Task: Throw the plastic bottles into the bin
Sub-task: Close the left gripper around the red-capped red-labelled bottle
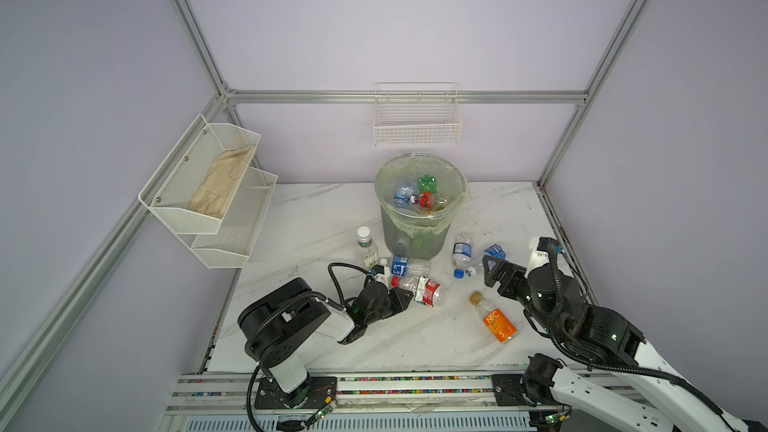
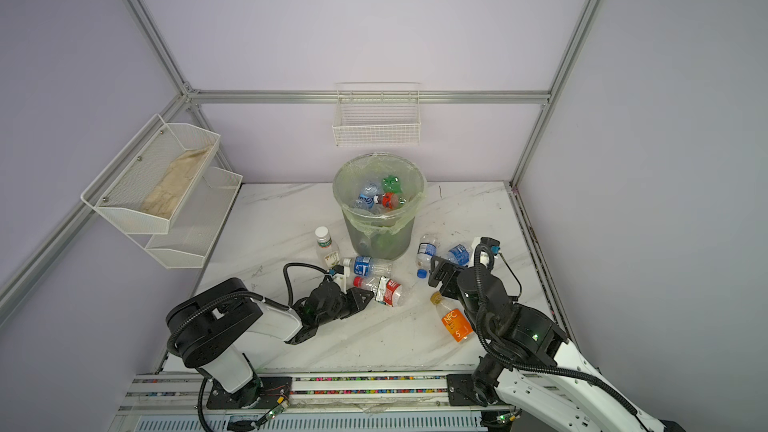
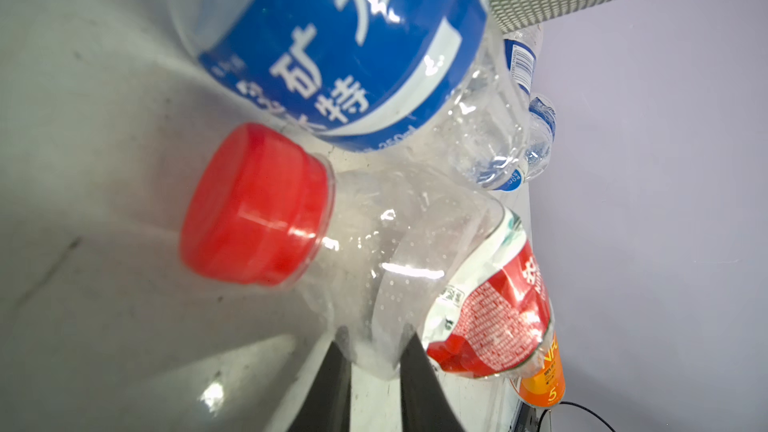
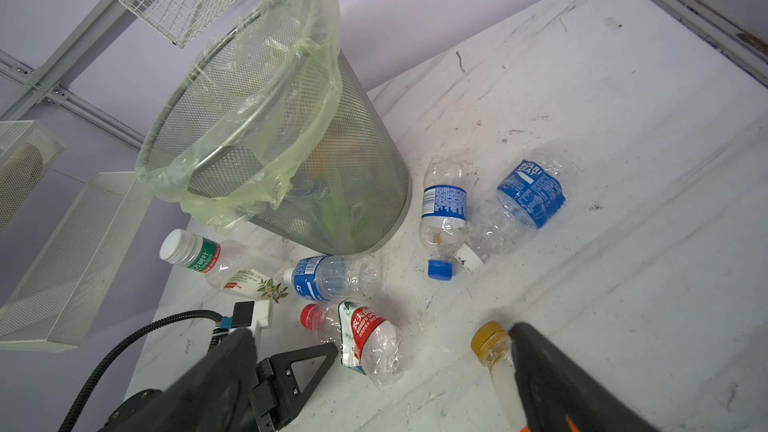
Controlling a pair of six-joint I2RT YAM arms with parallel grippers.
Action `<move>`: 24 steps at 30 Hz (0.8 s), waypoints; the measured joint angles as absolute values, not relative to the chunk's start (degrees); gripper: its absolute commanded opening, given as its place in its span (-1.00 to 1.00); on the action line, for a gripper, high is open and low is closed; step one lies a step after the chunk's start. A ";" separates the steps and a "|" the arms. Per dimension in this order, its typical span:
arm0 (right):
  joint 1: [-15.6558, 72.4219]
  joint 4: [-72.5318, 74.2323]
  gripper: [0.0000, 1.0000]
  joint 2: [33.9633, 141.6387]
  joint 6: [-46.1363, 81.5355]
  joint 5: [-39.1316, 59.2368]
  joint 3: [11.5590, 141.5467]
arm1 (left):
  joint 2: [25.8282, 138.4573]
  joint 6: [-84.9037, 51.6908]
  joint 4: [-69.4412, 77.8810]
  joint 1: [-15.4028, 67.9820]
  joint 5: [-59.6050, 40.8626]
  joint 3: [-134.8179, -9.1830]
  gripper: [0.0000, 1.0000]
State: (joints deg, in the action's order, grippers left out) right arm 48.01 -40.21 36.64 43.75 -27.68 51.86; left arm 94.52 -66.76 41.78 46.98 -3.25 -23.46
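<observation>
orange bottle (image 1: 496, 322), NFC 5; red-label bottle (image 1: 424, 289), Nongfu

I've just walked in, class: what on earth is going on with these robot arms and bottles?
The left pincer is part open and empty, its tips at the side of the crushed clear plastic bottle with a red cap and label, which lies on the white marble table. The right pincer stands open and empty. Several bottles sit in the grey mesh bin with a green liner; five others remain on the table.

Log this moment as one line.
left gripper: part open, empty, beside crushed clear plastic bottle with red cap | right gripper: open, empty | round grey mesh bin with green liner: partly filled
</observation>
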 measured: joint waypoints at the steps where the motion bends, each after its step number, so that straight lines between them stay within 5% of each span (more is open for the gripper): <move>1: 48.01 -40.21 0.95 36.60 43.81 -27.68 51.86 | 93.41 -66.61 40.40 46.98 -2.96 -23.46 -0.67; 24: 48.01 -40.49 0.95 38.81 44.34 -26.72 51.51 | 50.19 -57.14 3.79 47.70 8.27 -23.46 -0.83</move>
